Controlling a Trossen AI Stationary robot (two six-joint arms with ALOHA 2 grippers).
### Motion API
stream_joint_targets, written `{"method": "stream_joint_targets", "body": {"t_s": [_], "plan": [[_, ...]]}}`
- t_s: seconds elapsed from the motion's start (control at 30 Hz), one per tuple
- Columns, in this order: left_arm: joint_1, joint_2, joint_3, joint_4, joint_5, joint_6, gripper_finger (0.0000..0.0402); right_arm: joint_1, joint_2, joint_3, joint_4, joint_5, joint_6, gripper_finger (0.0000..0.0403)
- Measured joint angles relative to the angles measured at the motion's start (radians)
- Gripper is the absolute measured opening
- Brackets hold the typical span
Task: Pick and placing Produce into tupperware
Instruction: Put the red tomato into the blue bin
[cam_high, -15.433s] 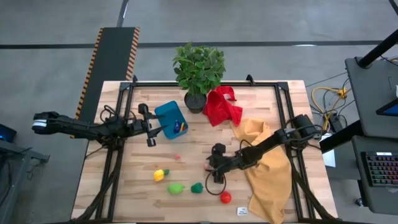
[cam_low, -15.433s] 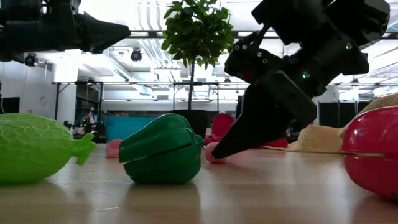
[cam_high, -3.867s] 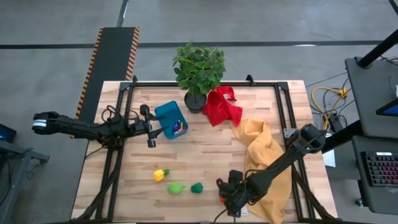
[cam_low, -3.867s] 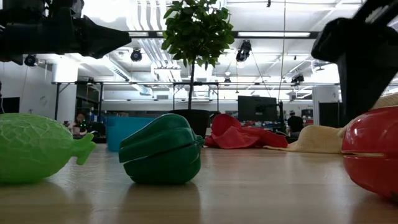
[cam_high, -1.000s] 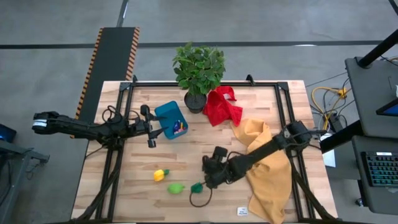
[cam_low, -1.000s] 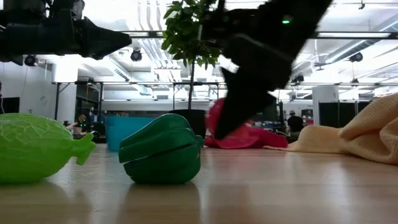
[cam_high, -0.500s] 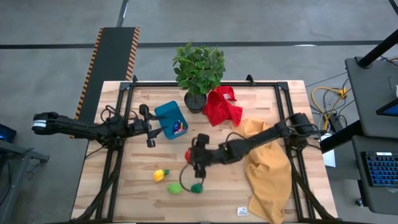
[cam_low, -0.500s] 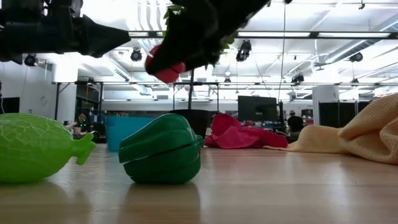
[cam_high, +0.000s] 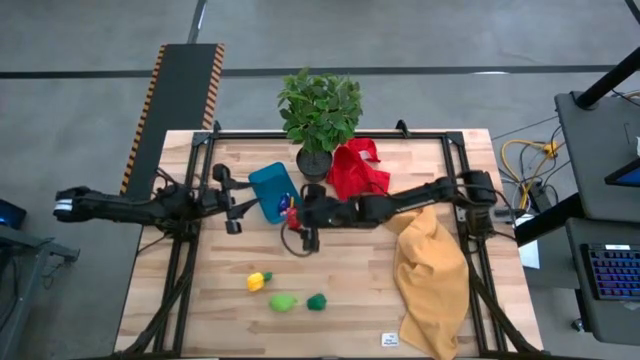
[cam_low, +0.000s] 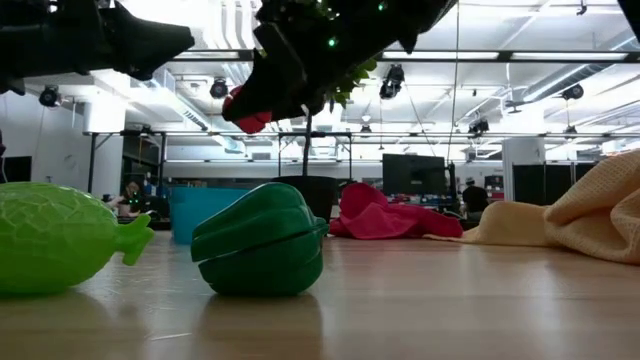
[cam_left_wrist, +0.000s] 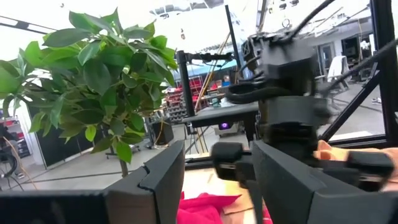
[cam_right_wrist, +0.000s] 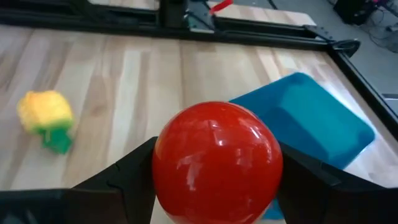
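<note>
Tupperware (cam_high: 271, 190), one blue tub, sits left of the potted plant (cam_high: 319, 112). Three produce pieces lie near: yellow (cam_high: 258, 281), light green (cam_high: 283, 302), dark green (cam_high: 317, 301). Right gripper (cam_right_wrist: 214, 186) clamps a red ball (cam_right_wrist: 216, 163) beside the tub; left gripper (cam_high: 231, 200) is spread, empty. No legible writing.

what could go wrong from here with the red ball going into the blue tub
The right gripper holds the round red produce beside the tupperware, not squarely over it; released now, it might hit the rim and roll across the table. The tub already holds pieces, so the ball could bounce off them. The left gripper sits close to the tub on its other side, so the two arms could bump.
</note>
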Motion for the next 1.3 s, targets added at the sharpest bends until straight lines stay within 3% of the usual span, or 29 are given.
{"method": "stream_joint_targets", "body": {"t_s": [0.17,0.67,1.3], "plan": [[0.0,-0.059,0.0,-0.077,0.0,-0.007,0.0173,-0.061,0.001,-0.011,0.047,-0.085,-0.021,0.0249],[0.0,-0.128,0.0,-0.177,0.0,-0.01,0.0173,-0.156,0.12,-0.012,0.196,-0.077,-0.036,0.0252],[0.0,-0.133,0.0,-0.203,0.0,-0.01,0.0173,-0.164,0.166,-0.005,0.246,-0.088,-0.044,0.0278]]}}
